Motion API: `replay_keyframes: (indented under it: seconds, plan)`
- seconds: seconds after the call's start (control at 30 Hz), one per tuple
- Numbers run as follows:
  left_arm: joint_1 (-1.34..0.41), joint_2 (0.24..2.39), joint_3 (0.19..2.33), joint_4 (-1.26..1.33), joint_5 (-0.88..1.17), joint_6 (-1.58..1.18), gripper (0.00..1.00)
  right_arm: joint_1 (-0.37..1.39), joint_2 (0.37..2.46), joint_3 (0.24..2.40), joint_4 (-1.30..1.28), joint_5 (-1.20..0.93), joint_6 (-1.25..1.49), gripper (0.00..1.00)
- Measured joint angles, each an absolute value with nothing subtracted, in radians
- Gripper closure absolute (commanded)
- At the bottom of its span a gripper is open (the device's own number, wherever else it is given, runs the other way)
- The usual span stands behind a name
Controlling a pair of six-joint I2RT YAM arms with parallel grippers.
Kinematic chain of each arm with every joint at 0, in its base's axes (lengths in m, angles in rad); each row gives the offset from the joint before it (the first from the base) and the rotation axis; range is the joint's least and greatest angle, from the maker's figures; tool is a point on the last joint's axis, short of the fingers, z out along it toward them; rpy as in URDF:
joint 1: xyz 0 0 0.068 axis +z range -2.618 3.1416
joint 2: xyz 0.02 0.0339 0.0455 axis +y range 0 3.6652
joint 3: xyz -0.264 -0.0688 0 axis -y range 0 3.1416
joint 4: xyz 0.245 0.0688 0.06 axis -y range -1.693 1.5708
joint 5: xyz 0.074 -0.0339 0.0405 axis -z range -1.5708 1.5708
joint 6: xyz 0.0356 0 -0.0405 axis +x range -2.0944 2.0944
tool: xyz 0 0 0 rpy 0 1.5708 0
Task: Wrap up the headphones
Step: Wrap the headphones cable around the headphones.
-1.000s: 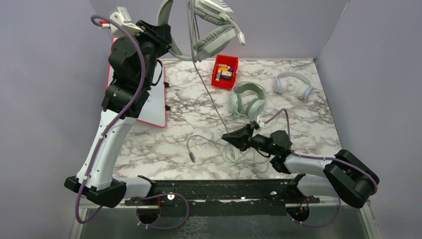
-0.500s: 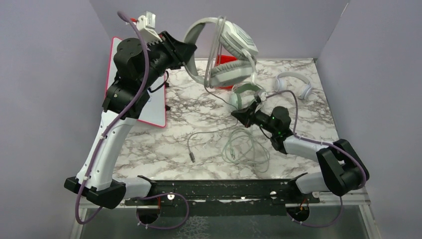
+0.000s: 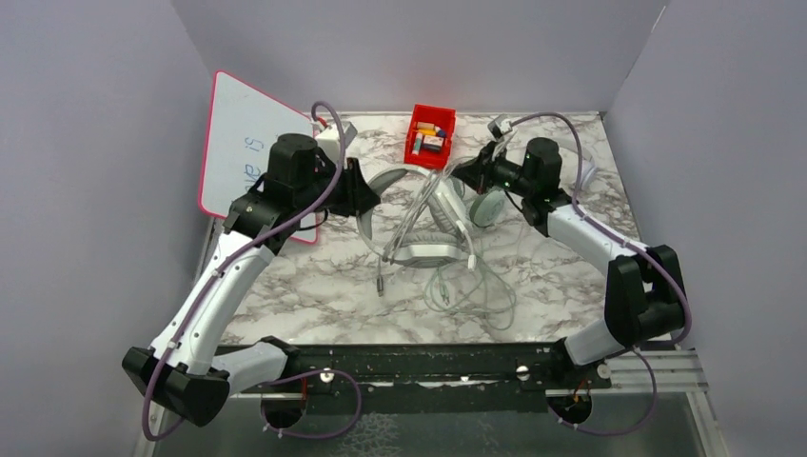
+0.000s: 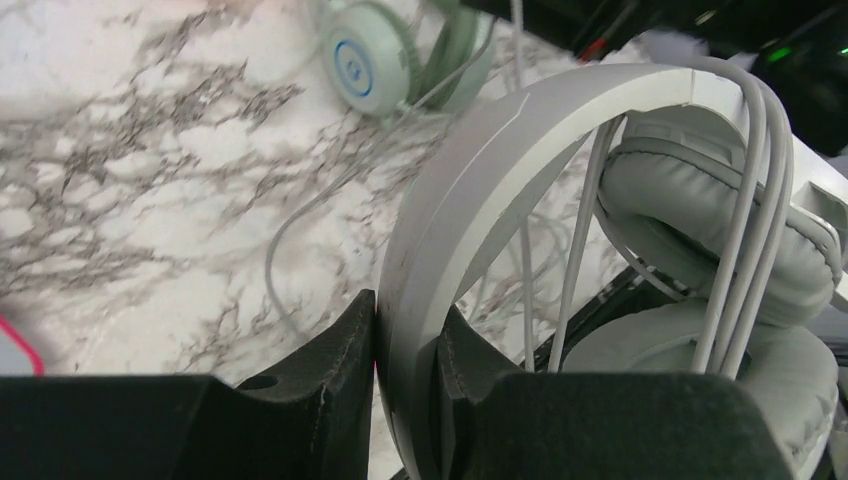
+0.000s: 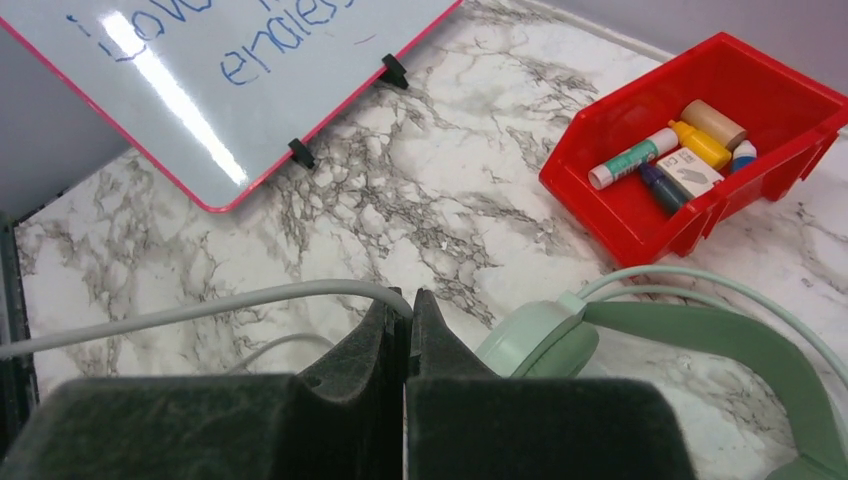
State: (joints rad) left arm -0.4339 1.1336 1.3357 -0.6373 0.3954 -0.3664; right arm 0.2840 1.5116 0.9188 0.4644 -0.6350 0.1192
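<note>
The whiteboard (image 3: 238,143) with the pink rim leans far to the left of the red bin (image 3: 431,135), and it carries some blue writing. The left gripper (image 3: 364,195) is left of the red bin and nearer to the arm bases than the bin is. Its fingers (image 4: 335,350) are clamped on the headband of the grey-white headset (image 3: 423,224); in the left wrist view the band stands between the two black fingers and both touch it. This headset is directly on the near side of the red bin. It hangs in the air above the marble table (image 3: 285,276). Several turns of cable (image 4: 745,200) go over its headband, beside the ear cushions. Loose cable loops (image 3: 481,290) lie on the table farther from the red bin, toward the arm bases.

The right gripper (image 3: 468,174) is just to the right of the red bin. Its fingers (image 5: 370,340) are pressed together, and a thin pale cable (image 5: 200,308) ends between their tips. The mint-green headset (image 3: 490,205) lies right beside this gripper, on the near right of the red bin. The white headset (image 3: 589,174) is farther right of the bin, mostly hidden behind the right arm.
</note>
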Motion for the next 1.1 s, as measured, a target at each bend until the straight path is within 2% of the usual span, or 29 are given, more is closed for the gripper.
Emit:
replay_keyframes:
  seconds: [0.2,0.43,0.73,1.1]
  plan:
    - [-0.443,1.137,1.237,-0.683,0.271,-0.271,1.00,0.289,1.546,1.106,0.228,-0.649,0.059,1.00]
    - [-0.460,1.154,1.237,-0.680,0.119,-0.204,1.00,0.289,1.554,1.282,-0.020,-0.668,-0.009,1.00]
    - [-0.485,1.279,1.289,-0.677,-0.051,-0.093,1.00,0.289,1.589,1.459,-0.295,-0.756,-0.058,0.98]
    - [-0.539,1.359,1.351,-0.484,-0.394,0.094,1.00,0.349,1.642,1.620,-0.493,-0.884,0.031,1.00]
